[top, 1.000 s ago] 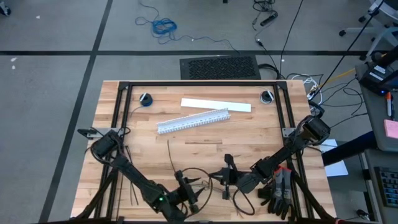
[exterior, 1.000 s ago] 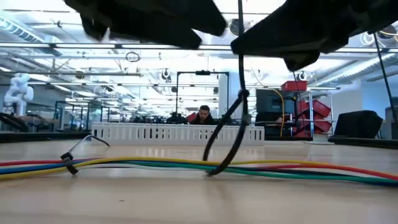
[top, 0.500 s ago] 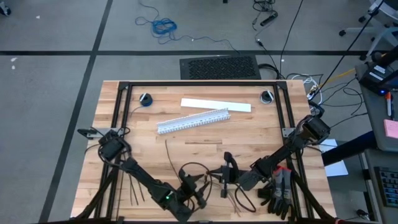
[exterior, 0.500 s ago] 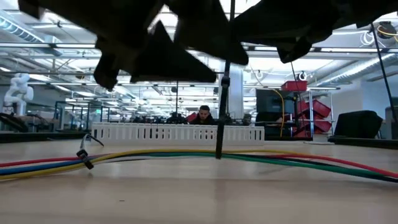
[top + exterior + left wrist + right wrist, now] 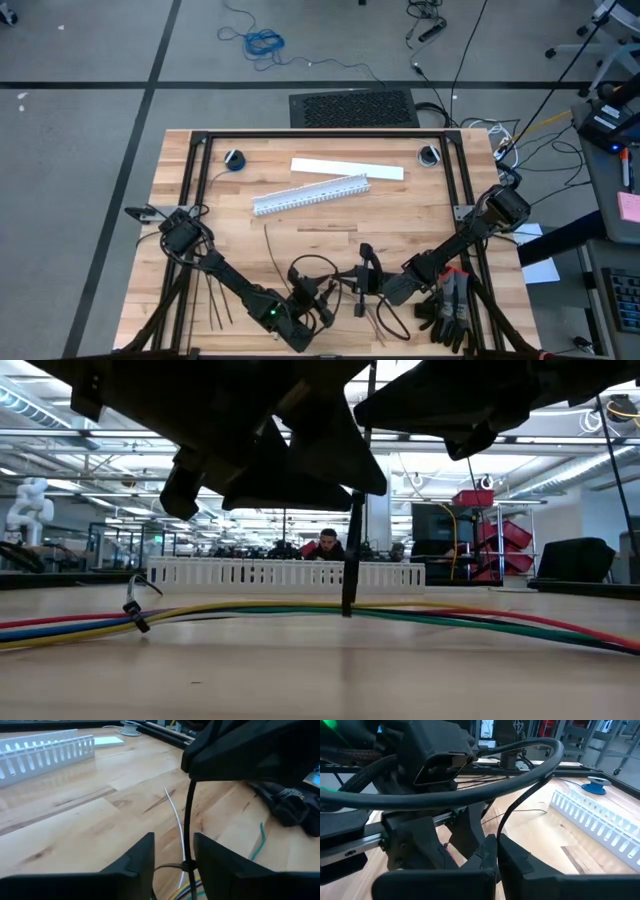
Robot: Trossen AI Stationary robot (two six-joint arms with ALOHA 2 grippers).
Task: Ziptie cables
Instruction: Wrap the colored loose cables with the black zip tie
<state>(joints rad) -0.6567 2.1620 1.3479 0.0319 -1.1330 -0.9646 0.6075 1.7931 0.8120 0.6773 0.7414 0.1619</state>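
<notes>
The cables [image 5: 300,612] lie along the near part of the bench [image 5: 420,215], a flat run of yellow, green, red and blue wires. One ziptie [image 5: 133,610] already cinches them towards the left.

The right hand [image 5: 366,283], its fingers pressed together, pinches the tail of a second ziptie [image 5: 349,575] and holds it upright, so that the strip rises straight from the cables; this looks meant to keep the loop taut. In the left wrist view the strip runs down to its small head [image 5: 187,867], which sits at the wires.

The left hand [image 5: 315,305] hangs just beside it, fingers [image 5: 135,865] narrowly parted on either side of the strip, seemingly placed to brace the head. Whether they touch it cannot be told.

Spare zipties [image 5: 217,308] lie near the left edge, with a white slotted duct [image 5: 310,194] farther back.
</notes>
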